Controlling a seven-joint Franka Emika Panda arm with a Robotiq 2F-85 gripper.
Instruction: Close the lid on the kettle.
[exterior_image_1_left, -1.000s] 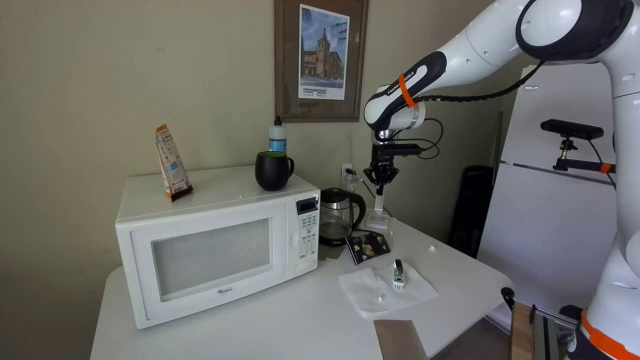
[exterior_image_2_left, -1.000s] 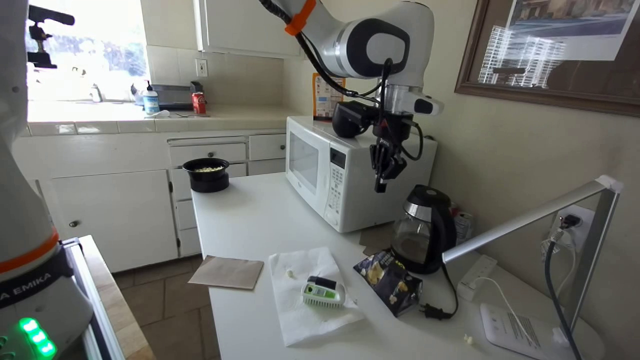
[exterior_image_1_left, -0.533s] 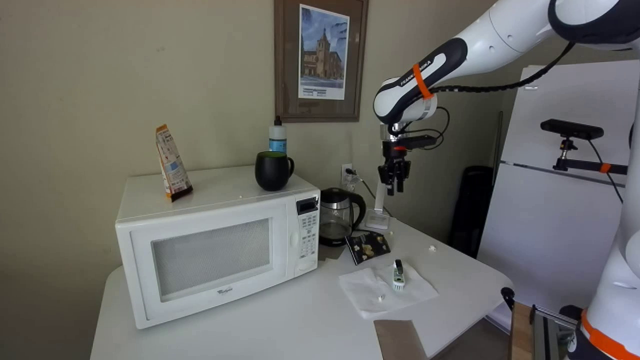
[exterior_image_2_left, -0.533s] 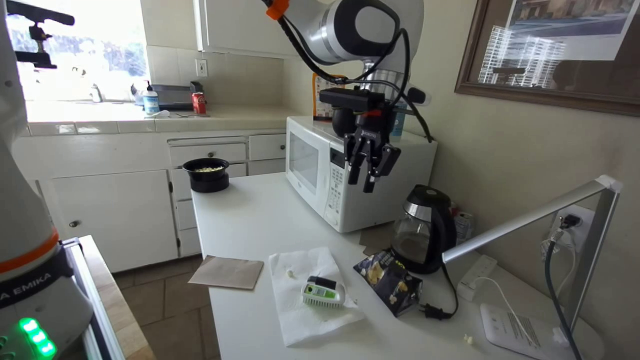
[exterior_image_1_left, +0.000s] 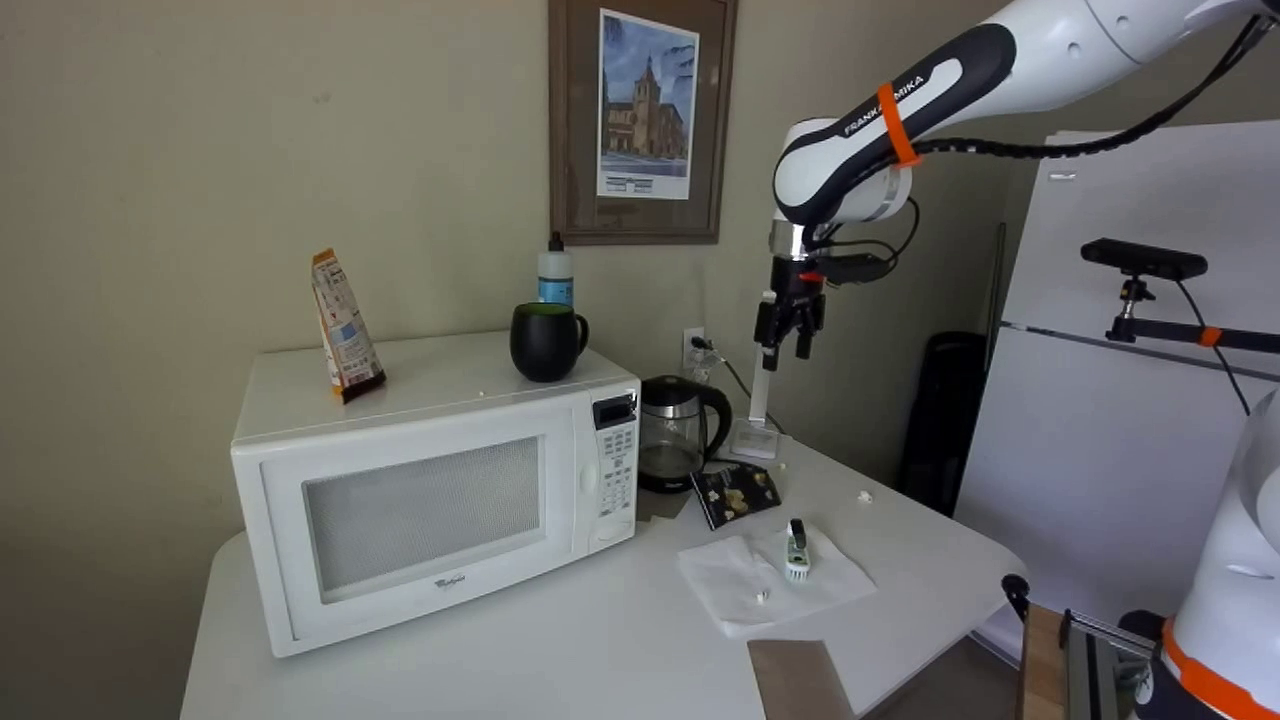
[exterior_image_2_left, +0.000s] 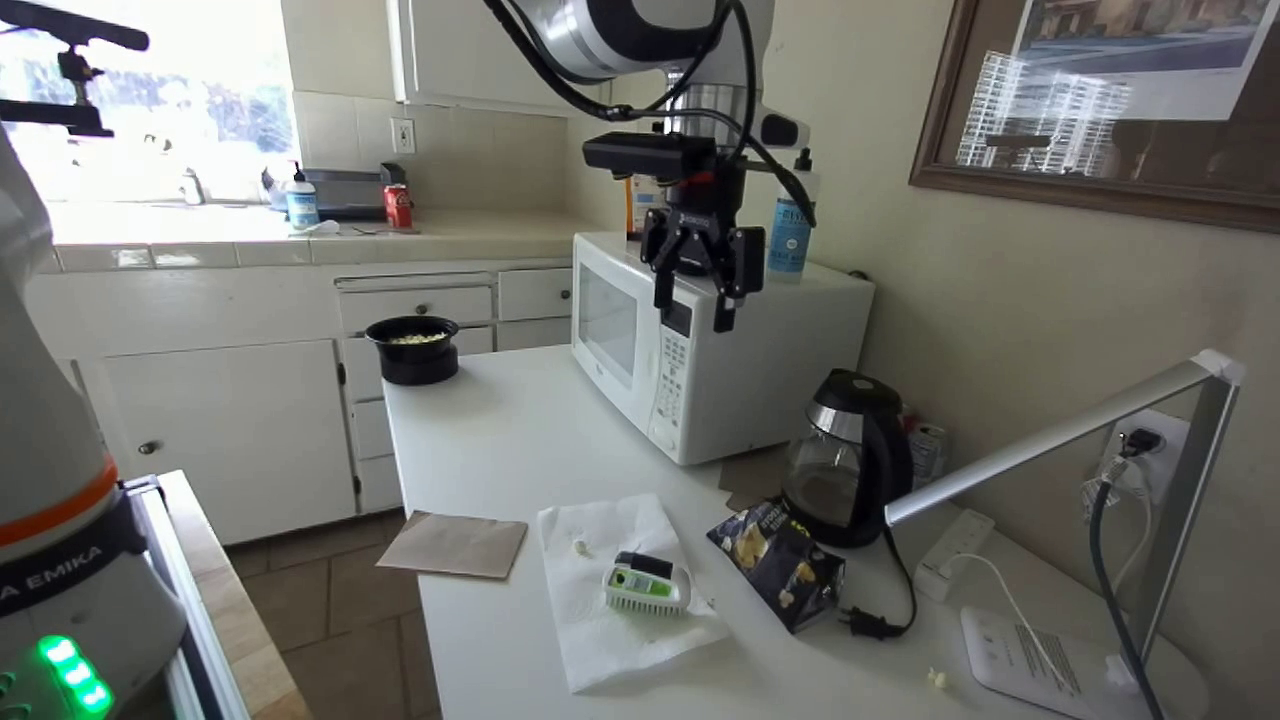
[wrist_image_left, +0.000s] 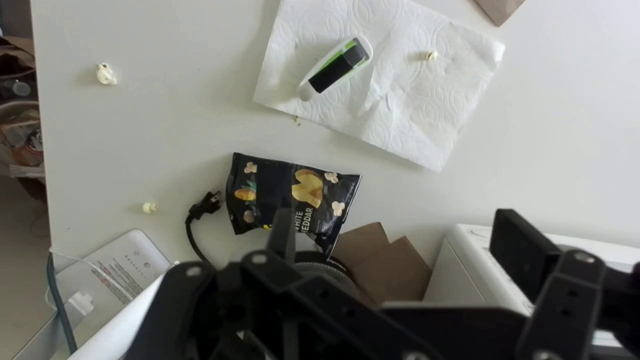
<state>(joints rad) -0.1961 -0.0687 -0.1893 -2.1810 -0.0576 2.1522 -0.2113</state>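
Observation:
The kettle stands beside the microwave, a clear body under a steel band, with a black handle. Its dark lid lies down flat over the mouth, level with the top of the handle, in both exterior views. Above the table and apart from the kettle, my gripper hangs pointing down, its fingers spread wide with nothing between them. In the wrist view the gripper shows the same wide gap. There, one finger and its linkage cover most of the kettle, and the lid cannot be made out clearly.
The white microwave carries a black mug, a bottle and a snack bag. A lamp arm slants near the kettle. A black popcorn bag, a power plug and a brush on a paper towel lie on the table.
The gripper has gone from shut to wide open. It has risen and drawn away from the kettle, leftward and up in an exterior view. Kettle and lid look the same.

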